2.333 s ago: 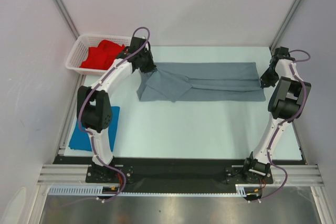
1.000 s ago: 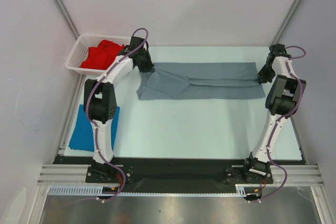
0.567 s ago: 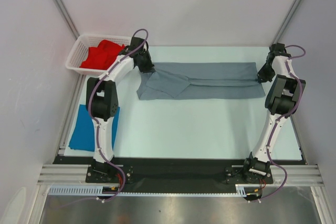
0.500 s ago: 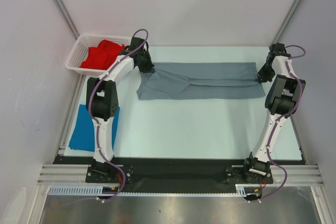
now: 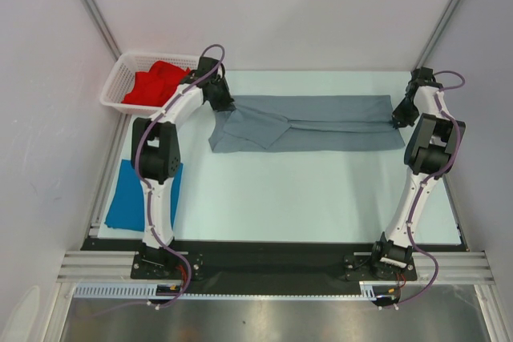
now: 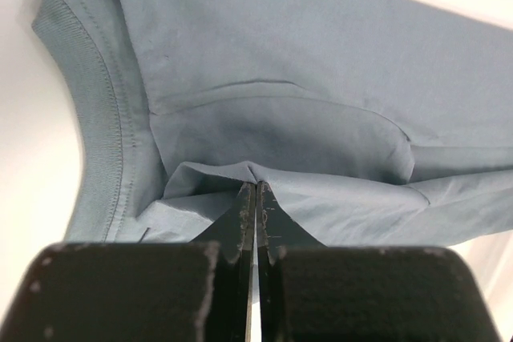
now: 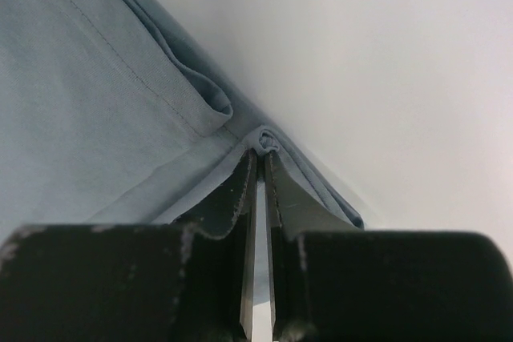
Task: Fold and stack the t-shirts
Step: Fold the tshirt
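Observation:
The slate grey t-shirt (image 5: 321,122) lies folded into a long strip across the far part of the table. My left gripper (image 5: 224,105) is shut on a pinch of its left end near the collar, seen in the left wrist view (image 6: 255,186). My right gripper (image 5: 398,118) is shut on a bunched edge at its right end, seen in the right wrist view (image 7: 263,148). The red t-shirt (image 5: 156,83) lies crumpled in the white basket. The bright blue t-shirt (image 5: 128,198) lies folded at the table's left edge, partly behind the left arm.
The white mesh basket (image 5: 118,79) stands at the far left corner. Pale walls with metal frame bars close in the back and both sides. The black arm bases sit along the near edge.
Both grippers have come down slightly, lowering the grey shirt's two ends toward the table. The shirt's left flap has flattened a little. In the last half second almost nothing moves.

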{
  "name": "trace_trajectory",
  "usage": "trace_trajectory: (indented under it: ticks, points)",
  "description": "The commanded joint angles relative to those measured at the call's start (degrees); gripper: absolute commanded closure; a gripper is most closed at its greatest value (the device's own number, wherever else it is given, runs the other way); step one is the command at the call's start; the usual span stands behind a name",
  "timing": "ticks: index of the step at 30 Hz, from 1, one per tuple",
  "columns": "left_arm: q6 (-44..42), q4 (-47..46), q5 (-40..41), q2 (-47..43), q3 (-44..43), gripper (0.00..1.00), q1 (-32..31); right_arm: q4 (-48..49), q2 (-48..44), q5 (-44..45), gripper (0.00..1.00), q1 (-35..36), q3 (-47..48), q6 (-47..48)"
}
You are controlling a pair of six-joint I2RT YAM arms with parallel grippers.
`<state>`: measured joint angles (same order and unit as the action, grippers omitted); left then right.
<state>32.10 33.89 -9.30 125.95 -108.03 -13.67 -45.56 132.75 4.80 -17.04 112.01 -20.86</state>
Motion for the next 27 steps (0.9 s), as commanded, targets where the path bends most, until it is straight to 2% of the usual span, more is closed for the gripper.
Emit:
trace_trajectory:
  ticks: [1,13,14,15,16,18,19,20,22,24,27]
  points:
    - [-1.7,-0.2,-0.2,0.4,-2.5,1.00,1.0,0.2,0.3,1.4,0.91,0.3,2.4,-0.4]
    - [-1.7,-0.3,-0.8,1.1,-2.5,0.99,1.5,0.2,0.8,1.9,0.89,0.8,3.0,-0.9]
    - [-1.7,-0.2,-0.7,1.2,-2.5,0.99,1.6,0.0,0.8,1.9,0.87,0.8,3.0,-0.9]
    - [-1.8,-0.2,-0.7,1.2,-2.5,0.98,1.6,-0.1,0.9,2.1,0.81,0.8,3.0,-0.9]
    - [-1.9,-0.2,-0.9,0.9,-2.6,0.95,1.6,-0.2,1.0,2.1,0.77,0.8,3.8,-0.9]
    - [-3.1,-0.5,-0.7,0.0,-2.5,0.77,1.5,-2.3,1.2,2.7,0.65,0.7,5.7,-0.3]
    - [-3.5,-0.6,-0.6,-1.7,-2.2,0.64,1.5,-4.3,1.2,3.4,0.61,0.8,8.1,0.1]
    - [-4.1,-0.6,-0.6,-2.6,-2.0,0.61,1.5,-5.8,1.1,4.2,0.54,0.7,9.4,0.6]
    - [-6.3,0.2,0.7,-4.9,-1.7,0.55,1.0,-10.0,0.6,6.7,0.46,0.7,13.6,1.2]
    - [-7.4,2.2,2.0,-8.8,-0.9,0.53,0.3,-11.6,-1.0,5.8,0.43,1.0,13.8,1.3]
    - [-8.6,1.0,3.2,-16.2,5.4,0.48,-1.2,-12.4,-6.2,7.4,0.36,3.4,9.9,1.1]
